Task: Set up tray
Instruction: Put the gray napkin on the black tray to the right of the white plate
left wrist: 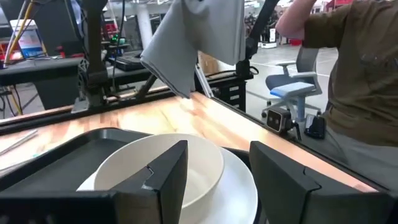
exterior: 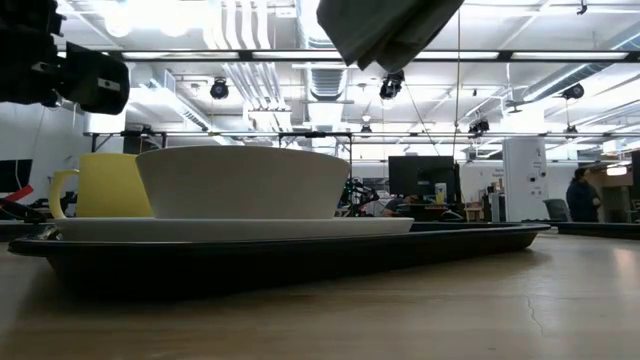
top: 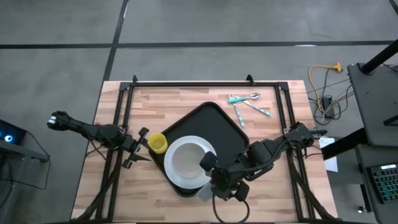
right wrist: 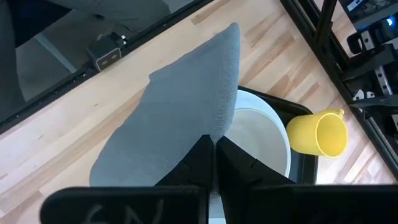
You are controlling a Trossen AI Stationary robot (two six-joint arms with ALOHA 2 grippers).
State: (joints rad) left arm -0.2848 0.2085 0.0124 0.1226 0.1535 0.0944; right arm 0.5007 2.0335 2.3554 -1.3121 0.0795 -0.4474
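I see one tray (top: 221, 121) lying angled mid-table, carrying one plate (top: 176, 176), one bowl (top: 186, 157) on that plate, and one yellow mug (top: 157, 142) at the tray's left edge. My right gripper (right wrist: 214, 149) is pinched tight on one grey cloth (right wrist: 180, 118), which hangs above the tray's near corner, over the bowl's rim. My left gripper (left wrist: 214, 168) hovers just left of the mug, fingers spread wide, bowl straight ahead. Utensils (top: 247, 102), about three, lie on the wood beyond the tray, well apart from both grippers. One person (left wrist: 357, 74) stands past the table.
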